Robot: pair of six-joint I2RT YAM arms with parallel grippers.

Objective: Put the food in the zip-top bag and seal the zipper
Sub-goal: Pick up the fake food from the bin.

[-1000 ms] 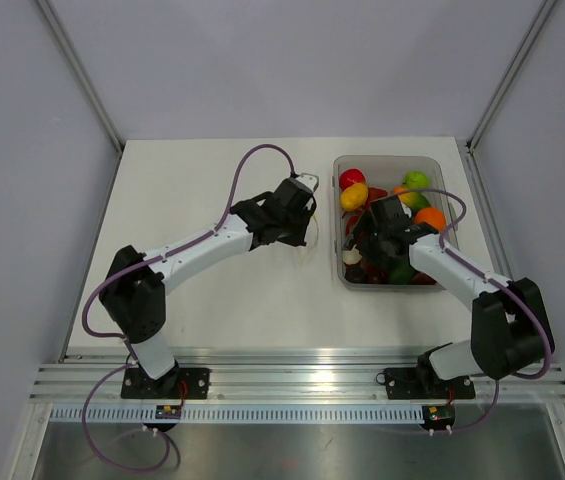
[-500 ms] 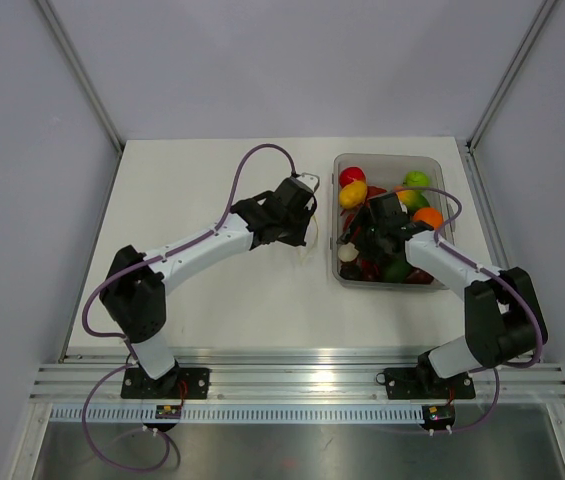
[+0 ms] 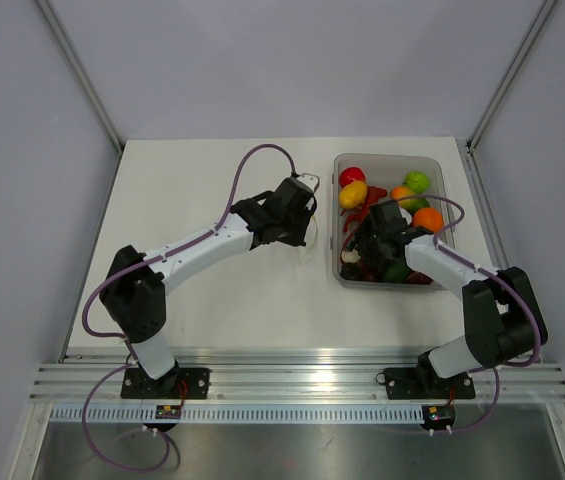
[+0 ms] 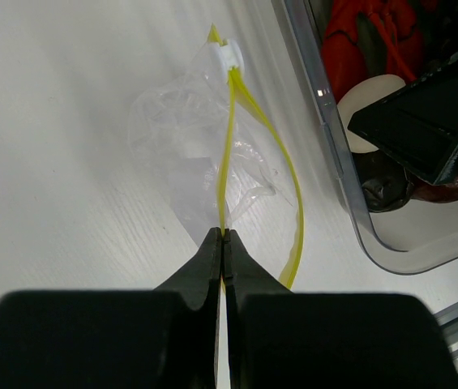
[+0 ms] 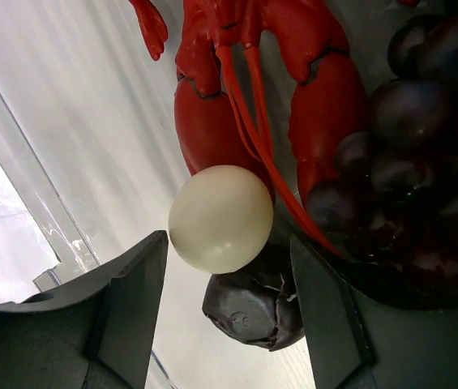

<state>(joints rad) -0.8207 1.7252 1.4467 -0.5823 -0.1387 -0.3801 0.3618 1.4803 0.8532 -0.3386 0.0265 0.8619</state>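
Note:
The clear zip-top bag (image 4: 181,146) hangs crinkled over the white table, left of the bin. Its yellow zipper (image 4: 227,162) is parted into two strips, with a white slider (image 4: 225,57) at the far end. My left gripper (image 4: 223,235) is shut on one yellow strip; in the top view it (image 3: 307,232) sits beside the bin's left wall. My right gripper (image 5: 227,267) is open inside the bin, low over a white egg (image 5: 220,217) and a dark lumpy piece (image 5: 253,301). A red lobster (image 5: 245,89) and dark grapes (image 5: 407,162) lie beside them.
The grey-clear bin (image 3: 339,215) at the right holds several toy foods: a red one (image 3: 352,177), a yellow one (image 3: 354,194), a green one (image 3: 417,181) and an orange one (image 3: 428,217). Its left wall (image 4: 326,121) stands close to the bag.
My right gripper has moved only a little inside the bin. The left arm and the bag have not moved.

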